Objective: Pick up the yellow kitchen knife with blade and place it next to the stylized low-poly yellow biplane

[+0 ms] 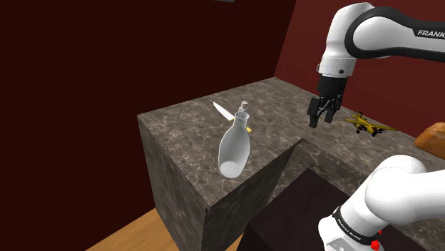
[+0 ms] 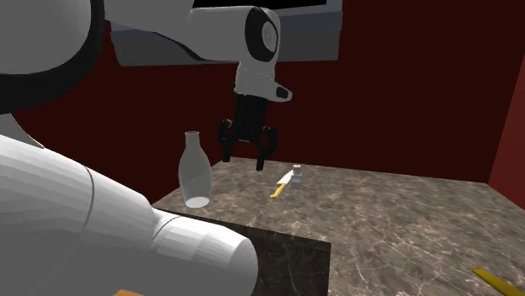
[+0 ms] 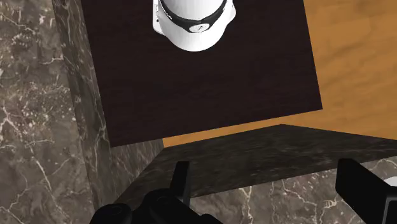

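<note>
The knife [image 1: 223, 111] lies flat on the marble counter [image 1: 185, 135]; its pale blade shows, and its yellow handle is partly hidden behind a white bottle [image 1: 234, 146]. In the second exterior view the knife [image 2: 281, 186] lies beside a small grey shaker [image 2: 296, 175]. The yellow biplane [image 1: 367, 125] sits on the counter toward the shoulder view's right. My gripper [image 1: 322, 115] hangs open above the counter between knife and biplane, closer to the knife, holding nothing. Seen from the second exterior view, the gripper [image 2: 246, 151] floats well above the counter. In the wrist view the gripper [image 3: 267, 191] looks down past the counter's edge.
The tall white bottle [image 2: 195, 172] stands upright near the counter's front edge. A brown loaf-like object [image 1: 432, 135] lies at the shoulder view's far right. The counter has a notch where my dark stand [image 3: 203, 76] sits, with wooden floor [image 3: 356, 63] beyond. A yellow strip [image 2: 498, 282] shows at the second exterior view's lower right.
</note>
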